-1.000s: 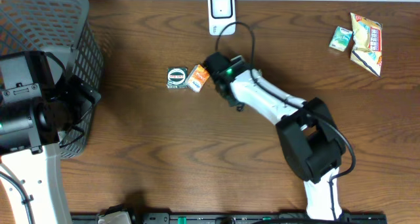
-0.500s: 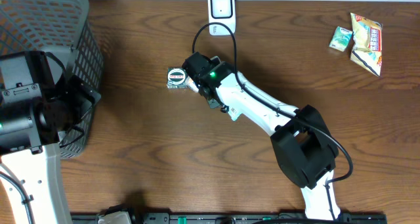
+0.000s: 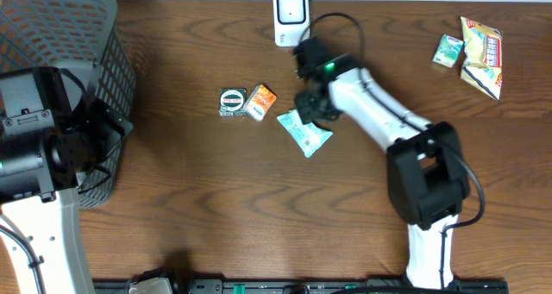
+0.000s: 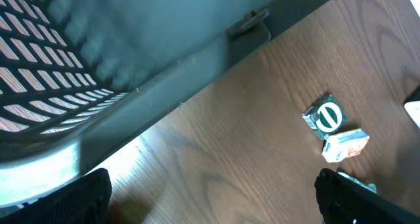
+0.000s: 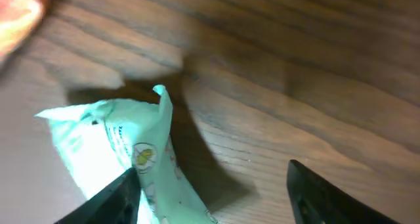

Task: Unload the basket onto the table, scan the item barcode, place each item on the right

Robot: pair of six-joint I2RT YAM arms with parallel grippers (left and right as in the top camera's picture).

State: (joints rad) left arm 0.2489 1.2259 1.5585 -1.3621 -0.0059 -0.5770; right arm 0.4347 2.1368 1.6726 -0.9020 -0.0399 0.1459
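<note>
Hovering over green packet (image 3: 304, 132), rt fingers (image 5: 118, 201) stood apart, empty; packet lay on desk (image 3: 216, 199) near scanner (image 3: 291, 14). Lt fingers (image 4: 85, 194) wide, idle. Prob. pickup step; next needed grip on packet, barcode twd scanner.

1. The mint-green packet (image 3: 304, 132) is lying crumpled on the wooden table (image 3: 216, 208), slanting diagonally, its printed face showing and one sealed corner poking up.
2. The white scanner (image 3: 291, 16) is sitting at the table's far edge, apart from the packet.
</note>
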